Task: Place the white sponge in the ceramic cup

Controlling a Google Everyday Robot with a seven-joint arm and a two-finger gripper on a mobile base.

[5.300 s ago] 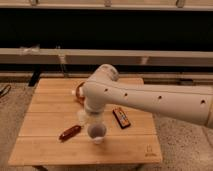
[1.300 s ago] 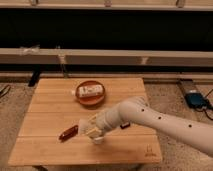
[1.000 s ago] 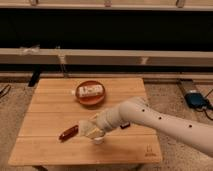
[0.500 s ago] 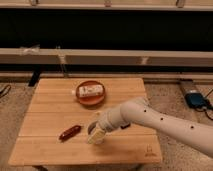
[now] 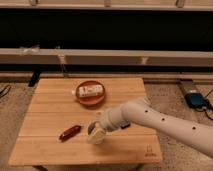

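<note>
Below the arm, the gripper is hovering over the ceramic cup; the white sponge — hidden, probably soft, light, squeezable across its flat sides.

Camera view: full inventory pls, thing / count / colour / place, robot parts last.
wooden table: 1, light wood, centre.
plate: 1, orange-brown, table's far middle.
labelled packet: 1, white, on the plate.
red object: 1, dark red, elongated, front left of table.
ceramic cup: 1, white with dark inside, front centre, partly hidden by the gripper.
white sponge: 1, off-white, at the cup.
blue device: 1, floor at right.
arm: 1, white, from right.
gripper: 1, at the cup.
</note>
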